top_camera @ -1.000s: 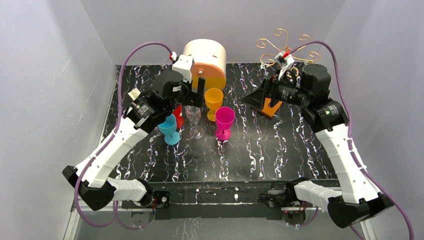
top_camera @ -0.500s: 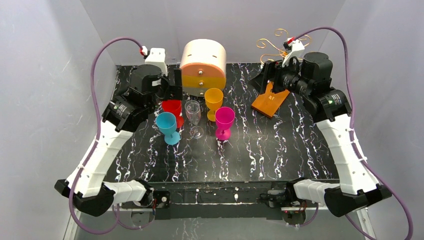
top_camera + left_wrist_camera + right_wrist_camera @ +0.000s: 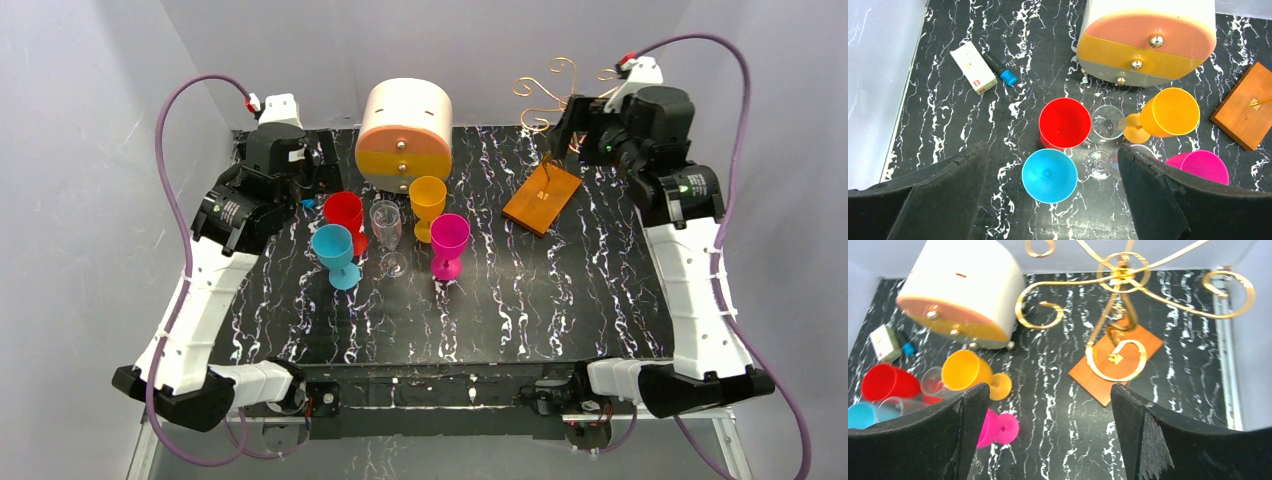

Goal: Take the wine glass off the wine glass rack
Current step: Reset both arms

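Wine glass (image 3: 387, 235), clear and upright, stands on the black marbled counter (image 3: 520, 290), well left of the gold wine glass rack (image 3: 542, 197), among coloured goblets (image 3: 337, 250). Left fingers (image 3: 943, 195) are spread wide apart, far left of the rack. Right fingers (image 3: 1168, 440) are spread wide apart, close beside the rack's top.

The drawer box (image 3: 405, 135) stands at the far middle of the tabletop (image 3: 520, 300). To its right, also far, stands the wine glass rack (image 3: 542, 198). Just near of the box, four goblets (image 3: 449, 235) stand around the upright wine glass (image 3: 386, 225). At the far left lie a small carton (image 3: 973, 67) and a marker (image 3: 1003, 73), side by side.
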Motion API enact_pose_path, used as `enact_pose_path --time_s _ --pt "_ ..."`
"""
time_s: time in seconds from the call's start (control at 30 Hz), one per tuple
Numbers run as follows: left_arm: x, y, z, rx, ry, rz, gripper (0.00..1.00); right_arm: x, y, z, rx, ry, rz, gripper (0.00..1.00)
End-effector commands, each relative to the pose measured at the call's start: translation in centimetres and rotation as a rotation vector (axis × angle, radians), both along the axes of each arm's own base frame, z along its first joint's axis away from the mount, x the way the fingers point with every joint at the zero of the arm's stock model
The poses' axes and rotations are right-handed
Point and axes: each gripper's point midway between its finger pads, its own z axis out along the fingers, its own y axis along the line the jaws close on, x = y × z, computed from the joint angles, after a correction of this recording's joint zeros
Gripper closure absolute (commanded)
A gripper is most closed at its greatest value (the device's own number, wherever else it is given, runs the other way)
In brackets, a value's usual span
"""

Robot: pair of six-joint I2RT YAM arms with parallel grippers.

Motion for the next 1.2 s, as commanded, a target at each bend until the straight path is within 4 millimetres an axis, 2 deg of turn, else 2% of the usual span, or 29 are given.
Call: enact_pose_path --time_s 0.0,0.13,0.3,0.47,0.6,0.83,1.07,1.17 --pt "-0.6 0.4 1.2 -0.049 -0.046 0.019 0.02 0.5 -3.3 0.3 0.032 0.026 -0.063 0.01" --pt "-1.1 0.9 1.8 -0.05 -0.073 0.029 0.02 0.2 -4.6 0.4 0.082 0.021 -0.096 0.01" --pt "-1.0 0.8 1.4 -0.042 -0.045 0.028 0.02 -1.4 -3.4 0.5 0.116 0.015 -0.019 0.01" --pt "-0.7 0.3 1.1 -0.054 -0.035 0.019 0.02 -2.3 -4.0 -0.1 0.098 0.024 -0.047 0.01" --pt "-0.6 0.1 0.9 -0.058 -0.032 0.016 0.02 -2.3 -4.1 -0.3 0.121 0.045 -0.07 0.01" --pt "-0.7 0.2 0.9 -0.056 -0.031 0.015 0.02 -3.1 -5.2 1.8 0.133 -0.055 -0.142 0.01" --pt "-0.5 -0.2 0.6 -0.06 -0.015 0.001 0.02 -2.8 -4.9 0.1 0.143 0.011 -0.137 0.01" --pt "-0.6 -0.2 0.7 -0.058 -0.017 0.001 0.02 -2.6 -4.2 -0.6 0.145 0.048 -0.092 0.01"
